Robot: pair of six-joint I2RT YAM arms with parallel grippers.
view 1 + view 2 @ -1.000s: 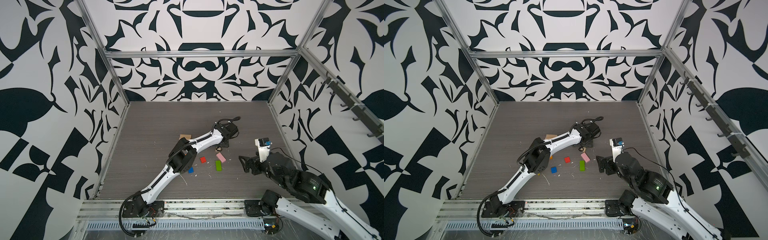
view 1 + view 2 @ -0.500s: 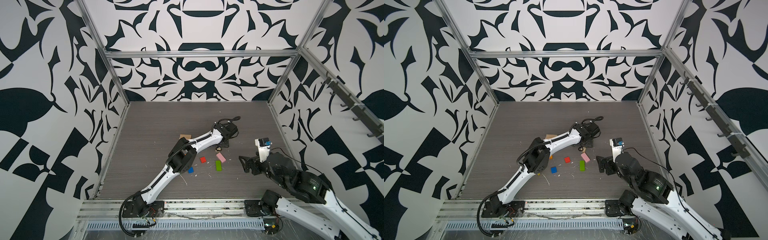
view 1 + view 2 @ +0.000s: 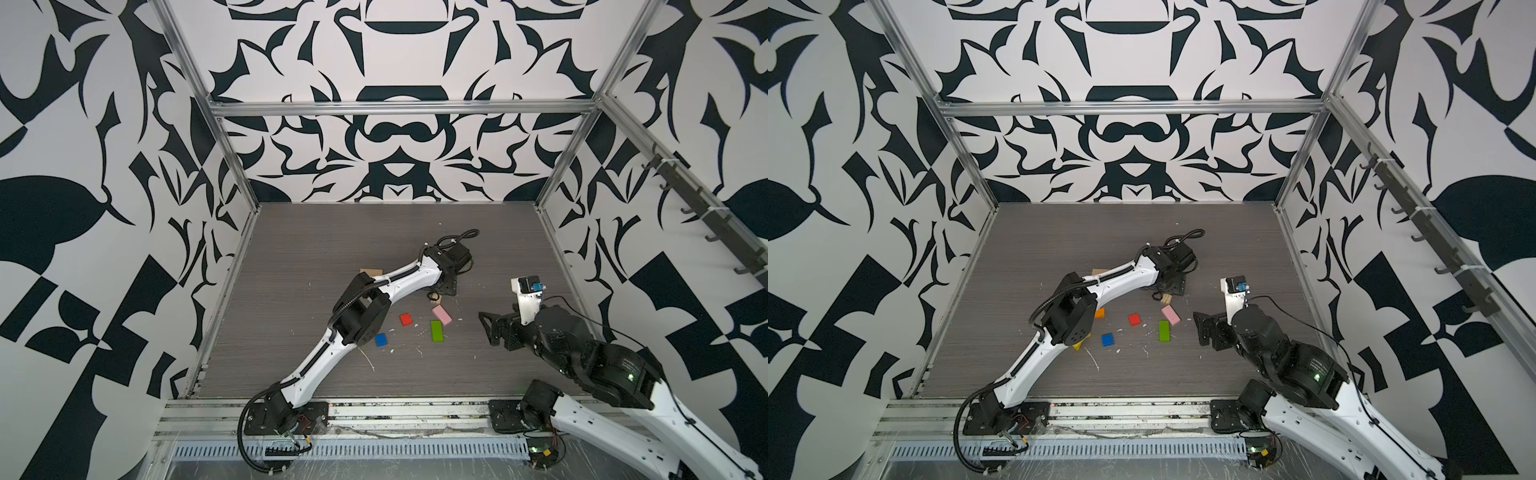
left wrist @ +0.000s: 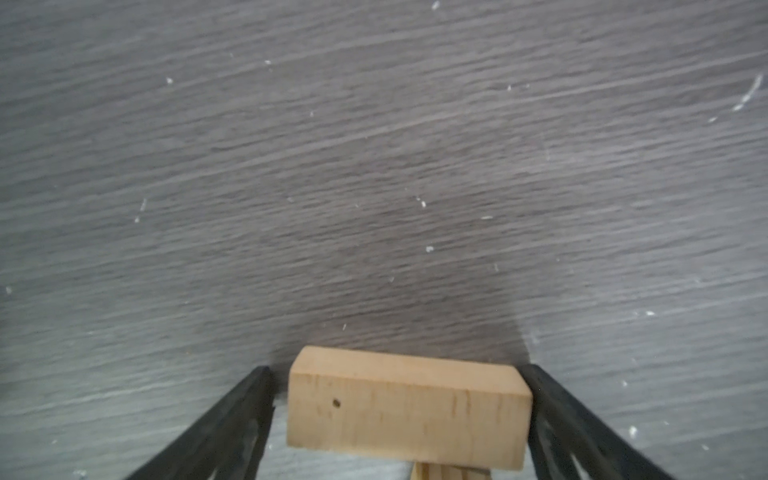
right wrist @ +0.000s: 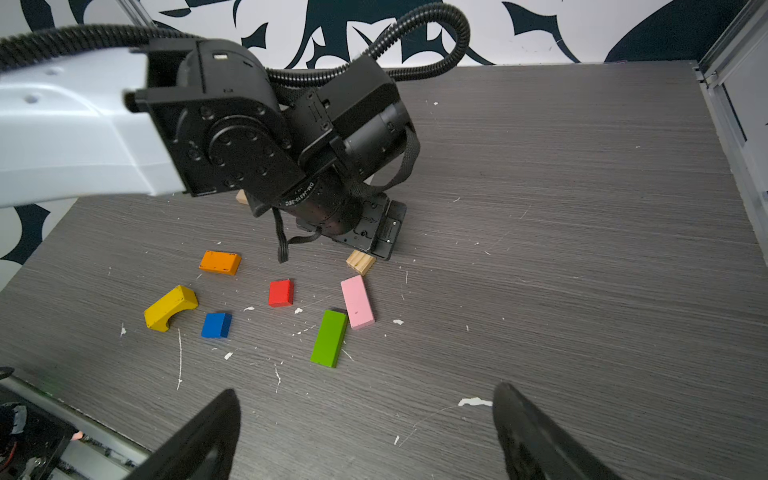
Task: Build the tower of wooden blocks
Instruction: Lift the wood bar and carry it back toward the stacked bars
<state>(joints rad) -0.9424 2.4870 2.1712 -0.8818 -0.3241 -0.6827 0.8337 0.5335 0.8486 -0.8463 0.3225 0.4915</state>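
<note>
My left gripper [image 4: 395, 370] points down over the table's middle, open, its jaws straddling a tan wood block [image 4: 409, 411]. A gap shows on one side of that block. It rests across a lower tan piece [image 4: 449, 471], the bottom of the tower [image 5: 360, 262]. Loose wood blocks lie in front of it: pink [image 5: 357, 302], green [image 5: 329, 338], red [image 5: 281, 293], blue [image 5: 216, 325], orange [image 5: 220, 262] and a yellow arch [image 5: 170, 307]. My right gripper [image 3: 485, 328] hovers open and empty, to the right of the green block [image 3: 436, 331].
Another tan plank [image 3: 371, 272] lies behind the left arm's forearm [image 3: 399, 278]. That arm reaches diagonally over the table and hides the orange and yellow blocks in a top view. White scuffs mark the grey table [image 3: 1233, 249]. Patterned walls and metal rails enclose it.
The left gripper's jaws have widened around the tan block. The left arm has shifted slightly to the left, and the loose blocks lie where they were.
</note>
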